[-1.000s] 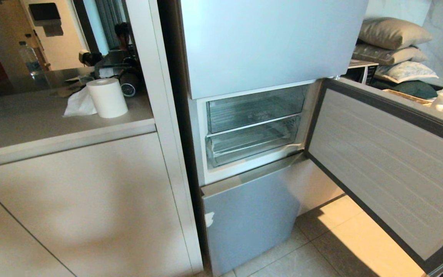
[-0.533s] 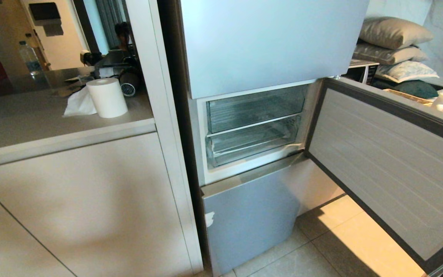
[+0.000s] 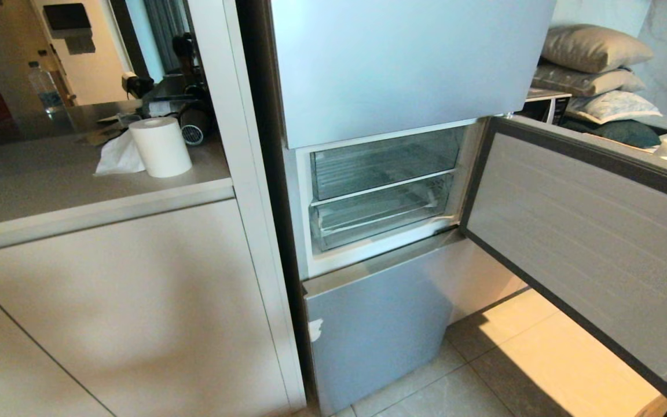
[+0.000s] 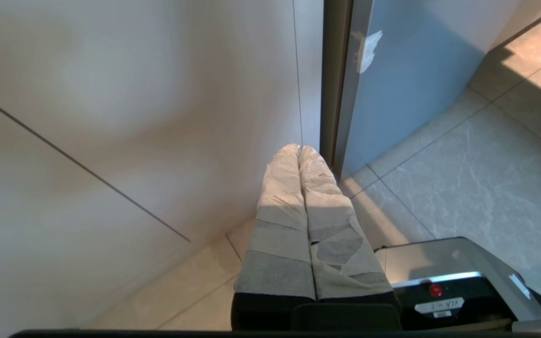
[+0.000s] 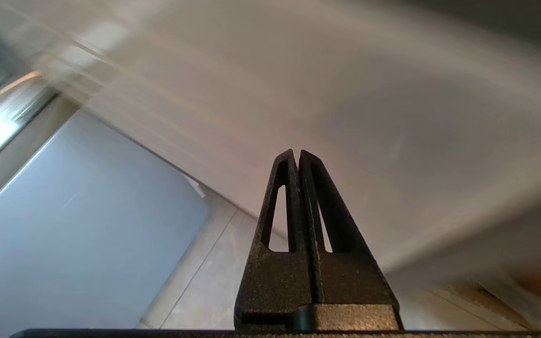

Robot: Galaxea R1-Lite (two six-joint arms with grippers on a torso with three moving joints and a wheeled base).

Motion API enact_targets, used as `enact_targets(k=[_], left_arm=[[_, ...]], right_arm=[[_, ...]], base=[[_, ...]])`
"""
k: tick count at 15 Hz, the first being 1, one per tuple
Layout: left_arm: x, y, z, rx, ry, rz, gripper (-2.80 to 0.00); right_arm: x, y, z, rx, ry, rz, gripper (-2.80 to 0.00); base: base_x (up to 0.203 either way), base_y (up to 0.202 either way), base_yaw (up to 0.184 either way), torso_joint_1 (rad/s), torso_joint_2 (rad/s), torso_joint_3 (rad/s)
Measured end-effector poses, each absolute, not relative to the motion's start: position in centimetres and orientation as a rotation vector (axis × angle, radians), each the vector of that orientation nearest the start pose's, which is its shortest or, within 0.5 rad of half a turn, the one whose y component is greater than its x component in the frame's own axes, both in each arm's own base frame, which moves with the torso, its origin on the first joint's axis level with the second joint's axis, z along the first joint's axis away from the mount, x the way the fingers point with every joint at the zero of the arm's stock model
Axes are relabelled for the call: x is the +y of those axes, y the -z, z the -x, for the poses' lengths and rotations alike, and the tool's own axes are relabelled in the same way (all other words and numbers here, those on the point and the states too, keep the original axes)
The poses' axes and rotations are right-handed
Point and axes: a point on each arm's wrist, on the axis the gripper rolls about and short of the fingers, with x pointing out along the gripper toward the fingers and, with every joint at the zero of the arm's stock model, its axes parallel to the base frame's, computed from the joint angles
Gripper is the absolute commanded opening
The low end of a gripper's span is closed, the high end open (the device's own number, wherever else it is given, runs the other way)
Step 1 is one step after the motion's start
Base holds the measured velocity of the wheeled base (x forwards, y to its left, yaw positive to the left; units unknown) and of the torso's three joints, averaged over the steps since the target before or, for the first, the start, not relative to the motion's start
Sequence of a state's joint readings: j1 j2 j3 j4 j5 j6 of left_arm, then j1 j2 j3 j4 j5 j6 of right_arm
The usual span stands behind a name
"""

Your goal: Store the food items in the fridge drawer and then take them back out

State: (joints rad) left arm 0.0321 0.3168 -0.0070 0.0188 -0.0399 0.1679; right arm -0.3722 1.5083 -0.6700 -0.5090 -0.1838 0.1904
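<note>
Fingers (image 4: 298,188) of the left gripper (image 4: 298,151) press together empty, low by the beige cabinet (image 4: 134,117), while rightward the fridge drawer (image 3: 377,217) sits pushed into the open fridge (image 3: 403,63), and the right gripper (image 5: 297,154) fingers, pressed together empty, face its swung-out door (image 3: 576,231).

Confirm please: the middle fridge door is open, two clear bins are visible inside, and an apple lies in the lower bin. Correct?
Not quite. In the head view the middle door is open and both clear bins, upper and lower, show, but no apple is seen in either.
</note>
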Motion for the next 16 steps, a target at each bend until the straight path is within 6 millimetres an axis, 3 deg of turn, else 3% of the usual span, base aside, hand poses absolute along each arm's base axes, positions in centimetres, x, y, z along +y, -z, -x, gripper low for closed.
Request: enact_targets(k=[3,6,12,16], left_arm=[[-0.1,-7.9,0.2,0.284,0.033,-0.163,-2.80],[-0.2,-7.9,0.8,0.209,0.085,-0.183,-2.80],[-0.1,-7.6,2.1,0.023,0.057,-0.157,-2.80],[0.0,-7.6,2.2,0.004,0.007,-0.044,-2.80]], right_arm=[[-10.1,-18.1,-23.2,0.286,0.599,-0.223,-2.80],[-9.3,-17.8,-21.7,0.299,0.543,-0.214,-2.80],[-6.4,-18.2,-15.5,0.242,0.377,-0.165,-2.80],[-4.4,-16.8,-11.1,0.205,0.301,-0.131,-2.80]], base=[[0.000,0.000,0.000,0.000,0.00,0.000],[0.000,0.000,0.000,0.000,0.00,0.000],[0.000,0.000,0.000,0.000,0.00,0.000],[0.000,0.000,0.000,0.000,0.00,0.000]])
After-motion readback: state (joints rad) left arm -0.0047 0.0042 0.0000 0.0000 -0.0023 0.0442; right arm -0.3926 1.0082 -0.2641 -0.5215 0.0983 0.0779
